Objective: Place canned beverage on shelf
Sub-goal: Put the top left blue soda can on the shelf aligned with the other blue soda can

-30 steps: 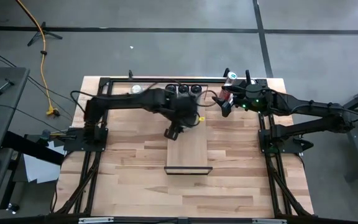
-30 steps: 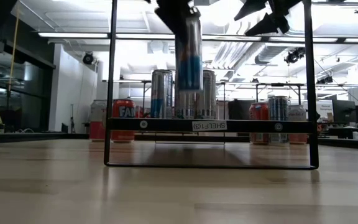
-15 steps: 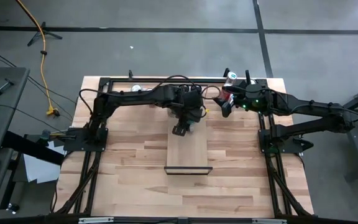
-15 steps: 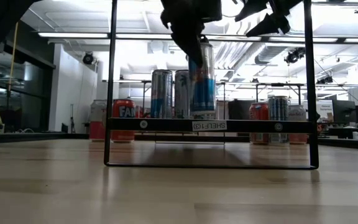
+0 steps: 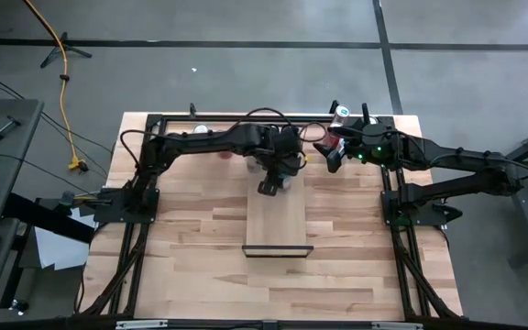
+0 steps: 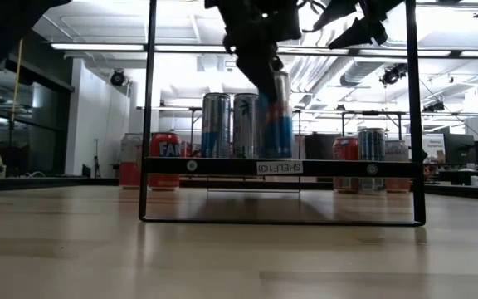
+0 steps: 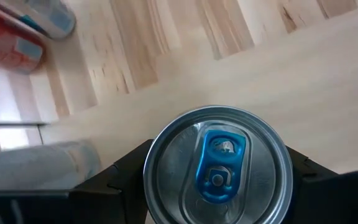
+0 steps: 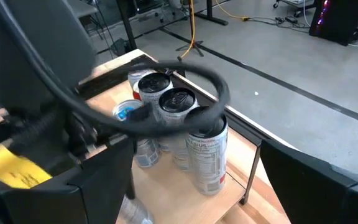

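The left gripper (image 6: pixel 260 71) grips the blue can (image 6: pixel 275 116), now lower and beside two cans on the shelf (image 6: pixel 280 166). The right gripper (image 5: pixel 330 151) waits, open wide.

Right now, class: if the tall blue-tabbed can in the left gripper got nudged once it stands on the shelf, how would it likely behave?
The can is tall and narrow, so a nudge near its top would probably tip it. Once on its round side, it would likely roll off the shelf. Its smooth metal wall looks slippery; the left gripper grips it from both sides.
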Motion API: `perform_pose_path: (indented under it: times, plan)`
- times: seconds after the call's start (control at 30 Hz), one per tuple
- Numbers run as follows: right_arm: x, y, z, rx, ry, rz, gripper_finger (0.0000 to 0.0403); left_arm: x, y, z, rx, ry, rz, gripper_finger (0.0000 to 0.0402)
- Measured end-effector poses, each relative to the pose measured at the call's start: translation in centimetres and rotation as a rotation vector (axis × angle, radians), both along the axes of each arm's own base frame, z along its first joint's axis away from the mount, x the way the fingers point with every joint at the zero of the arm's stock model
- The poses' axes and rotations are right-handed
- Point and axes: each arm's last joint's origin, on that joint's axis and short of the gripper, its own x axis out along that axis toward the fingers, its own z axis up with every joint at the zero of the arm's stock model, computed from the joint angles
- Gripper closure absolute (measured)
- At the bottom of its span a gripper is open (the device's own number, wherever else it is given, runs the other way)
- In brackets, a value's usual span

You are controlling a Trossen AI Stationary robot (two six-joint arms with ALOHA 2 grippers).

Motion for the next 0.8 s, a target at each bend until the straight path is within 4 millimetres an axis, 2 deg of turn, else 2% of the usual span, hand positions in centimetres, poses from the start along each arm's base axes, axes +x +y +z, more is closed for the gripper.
perform_pose_path:
  times: [0.27, 0.8]
  plan:
    - [0.02, 0.00, 0.03, -0.001, -0.004, 0.000, 0.0064, 0.20, 0.03, -0.92, -0.005, 0.036, 0.013, 0.0198]
    - [-0.02, 0.00, 0.06, -0.004, -0.004, 0.001, 0.0064, 0.26, 0.77, -0.85, 0.105, 0.034, 0.112, 0.0186]
